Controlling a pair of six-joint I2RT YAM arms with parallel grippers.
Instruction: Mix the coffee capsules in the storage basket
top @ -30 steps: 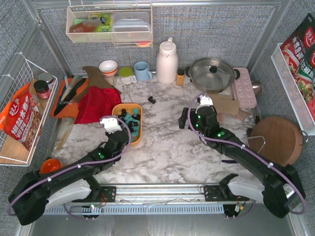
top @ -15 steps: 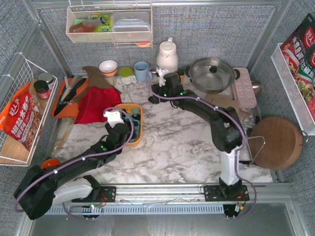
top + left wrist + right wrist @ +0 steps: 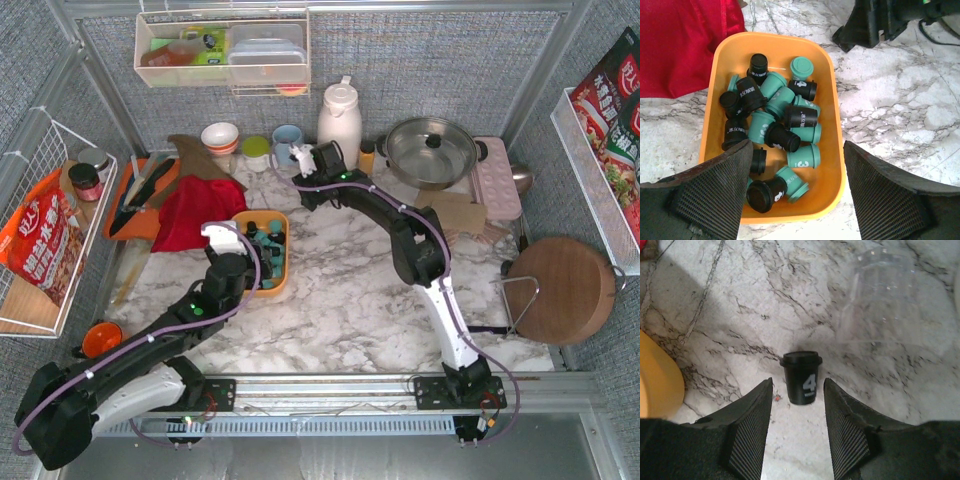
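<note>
While right gripper point(image 3: 797, 384) flanks it, black capsule point(image 3: 801, 376) lies on its side, seemingly lid facing away.

You have a red cloth point(image 3: 198, 208) lying on the marble table point(image 3: 340, 295) — white thermos point(image 3: 338, 115) upright at the back; lidded pan point(image 3: 432, 152) near it; round wooden board point(image 3: 562, 285) far right.

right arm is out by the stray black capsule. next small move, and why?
Probably ease the right claw forward a touch and close on the black capsule. It sits on the marble outside the storage basket, centred between the open fingers and not yet gripped.
</note>
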